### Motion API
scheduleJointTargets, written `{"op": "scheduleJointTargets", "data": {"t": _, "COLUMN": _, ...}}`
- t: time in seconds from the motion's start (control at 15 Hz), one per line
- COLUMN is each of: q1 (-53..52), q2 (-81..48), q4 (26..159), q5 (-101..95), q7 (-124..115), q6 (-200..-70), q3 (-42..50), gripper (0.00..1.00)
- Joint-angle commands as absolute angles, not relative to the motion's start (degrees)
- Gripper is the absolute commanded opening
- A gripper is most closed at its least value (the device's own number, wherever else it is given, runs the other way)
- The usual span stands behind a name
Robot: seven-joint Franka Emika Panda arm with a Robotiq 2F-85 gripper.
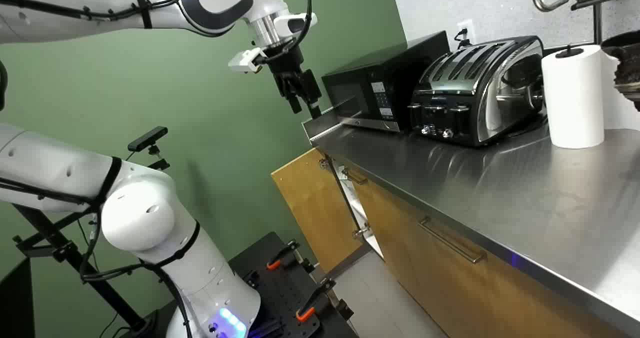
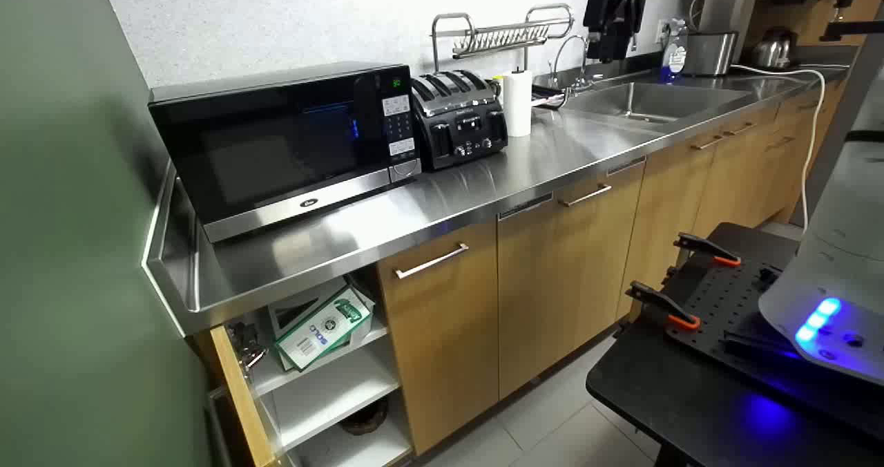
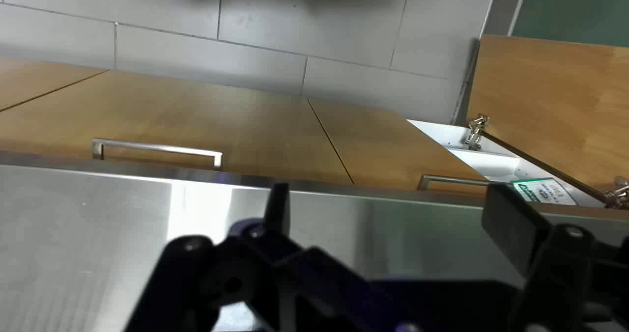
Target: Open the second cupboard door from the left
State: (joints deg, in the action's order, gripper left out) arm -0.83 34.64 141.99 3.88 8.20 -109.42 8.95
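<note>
Second cupboard door from the left (image 2: pixel 447 339) looks closed; my claw (image 3: pixel 390 199) is spread, probably to grab its handle (image 2: pixel 431 262).

both exterior views look down at the counter (image 1: pixel 525 193), the wrist view from close above it.

Free room lies between the handle bar (image 2: pixel 432 261) and 2nd door (image 2: pixel 445 349).

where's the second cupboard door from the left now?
In an exterior view, the second cupboard door sits below the steel counter, immediately right of the exposed white shelves.
</note>
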Motion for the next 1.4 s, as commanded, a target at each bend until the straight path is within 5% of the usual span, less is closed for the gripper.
{"op": "scheduleJointTargets", "data": {"t": 0.0, "q1": 0.3, "q2": 34.5, "q4": 141.9, "q5": 4.5, "q7": 8.7, "q6": -109.2, "q3": 8.0, "gripper": 1.00}}
{"op": "scheduleJointTargets", "data": {"t": 0.67, "q1": -0.7, "q2": 34.3, "q4": 142.6, "q5": 3.8, "q7": 8.0, "q6": -110.8, "q3": 5.8, "gripper": 1.00}}
{"op": "scheduleJointTargets", "data": {"t": 1.33, "q1": -8.0, "q2": 23.8, "q4": 152.4, "q5": -7.4, "q7": -3.5, "q6": -132.7, "q3": -15.9, "gripper": 1.00}}
